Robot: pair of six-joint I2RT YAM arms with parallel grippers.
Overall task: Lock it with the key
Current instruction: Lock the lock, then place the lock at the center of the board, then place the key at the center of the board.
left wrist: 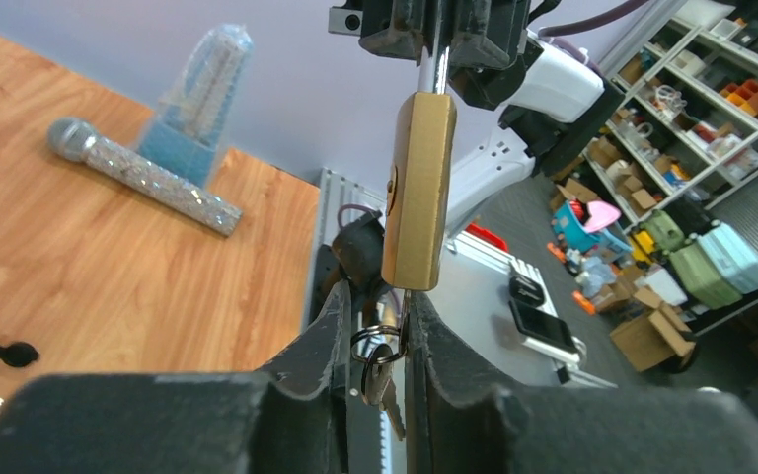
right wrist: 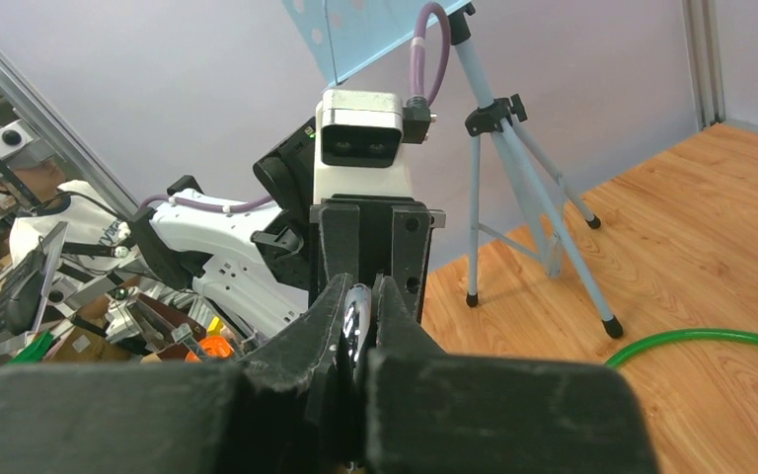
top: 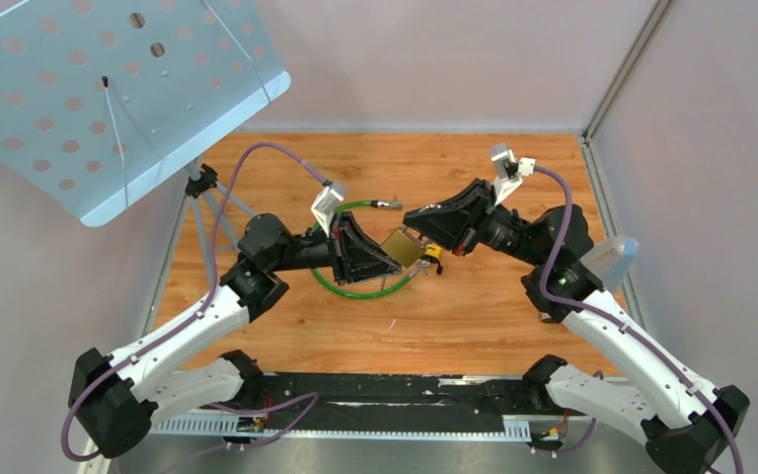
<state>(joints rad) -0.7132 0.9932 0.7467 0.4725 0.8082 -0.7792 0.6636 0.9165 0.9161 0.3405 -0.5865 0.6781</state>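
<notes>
Left pincer (left wrist: 377, 308) sits just under the padlock (left wrist: 419, 193), its two fingers drawn close on either side of the key ring (left wrist: 370, 344). Whether the pads already pinch metal I cannot tell. A spare key (left wrist: 380, 380) dangles from the ring between the fingers. The key (left wrist: 404, 316) that matters seems to be seated in the padlock's base, hard against the right-hand finger and mostly hidden.

Above it the brass padlock hangs upright in the air, well above the counter (top: 296, 326). At the padlock's top, the right pincer (right wrist: 358, 301) is clamped tight on the steel shackle (left wrist: 437, 71).

The padlock looks solid, rigid and fairly heavy, with smooth brass that would slide between pads, so the shackle is the sound place to hold it. The key is thin, stiff and light. It is best taken flat across its bow, not by the loose ring, which would only swivel.

Beneath the padlock lies a green cable (top: 355, 288). Far beyond it lies a glittery microphone (left wrist: 138, 176).
</notes>
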